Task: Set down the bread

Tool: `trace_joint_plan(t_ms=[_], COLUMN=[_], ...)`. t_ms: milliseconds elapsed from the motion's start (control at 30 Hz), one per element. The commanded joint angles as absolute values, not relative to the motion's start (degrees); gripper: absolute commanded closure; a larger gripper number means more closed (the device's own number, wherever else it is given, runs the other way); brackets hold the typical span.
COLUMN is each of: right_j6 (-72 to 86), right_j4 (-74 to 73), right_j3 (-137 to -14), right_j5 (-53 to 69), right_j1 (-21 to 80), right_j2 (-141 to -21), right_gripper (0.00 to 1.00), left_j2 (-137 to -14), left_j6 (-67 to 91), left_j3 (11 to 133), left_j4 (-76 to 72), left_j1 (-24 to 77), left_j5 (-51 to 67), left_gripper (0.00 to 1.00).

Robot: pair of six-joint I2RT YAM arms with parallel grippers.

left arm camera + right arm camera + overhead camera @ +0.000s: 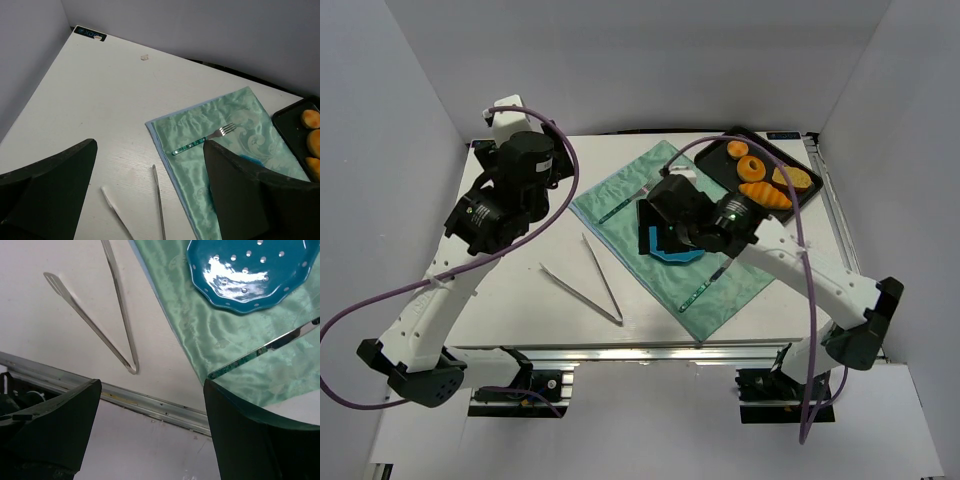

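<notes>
One small golden ring bread lies on a black tray (715, 160) at the back right, beside a ridged croissant-shaped piece (765, 194) and a smooth bun (792, 177). A blue dotted plate (670, 252) sits on the green cloth (620, 190) and is partly hidden under my right gripper (665, 225). It shows partly in the right wrist view (250, 275). The right gripper (151, 382) is open and empty above the plate's near side. My left gripper (520, 185) (150, 142) is open and empty, raised over the table's left part.
Metal tongs (585, 280) (100, 320) lie on the bare table left of the cloth. A fork (205, 141) and a knife (705, 290) lie on the cloth. The tray's edge (287, 125) with orange pieces (311, 118) shows in the left wrist view. Grey walls enclose the table.
</notes>
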State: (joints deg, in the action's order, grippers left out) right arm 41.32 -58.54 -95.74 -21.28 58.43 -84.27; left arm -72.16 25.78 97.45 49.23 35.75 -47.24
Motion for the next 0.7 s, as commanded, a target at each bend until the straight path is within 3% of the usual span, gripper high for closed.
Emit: trace_joint_plan(t_ms=[0, 133, 500, 667], right_j6=[37.0, 29.0, 18.0, 13.5], right_j4=[-54.1, -48.1, -20.8, -15.0], right_j3=[-97.1, -96.6, -71.4, -71.9], right_j5=[-19.5, -19.4, -7.4, -7.0], right_j1=[58.0, 57.7, 58.3, 61.7], right_j2=[-85.9, -86.0, -86.2, -92.4], right_gripper=[0.11, 0.11, 0.11, 0.11], left_j2=[-70.8, -71.9, -68.6, -68.6], left_j6=[25.8, 26.9, 27.2, 26.6], left_j3=[97.1, 98.4, 95.5, 95.8], left_j4=[49.8, 53.3, 54.5, 56.1], left_j1=[35.8, 35.8, 35.8, 35.8], left_j5=[-47.5, -48.8, -50.7, -51.5], left_gripper=[0.02, 0.02, 0.02, 0.02])
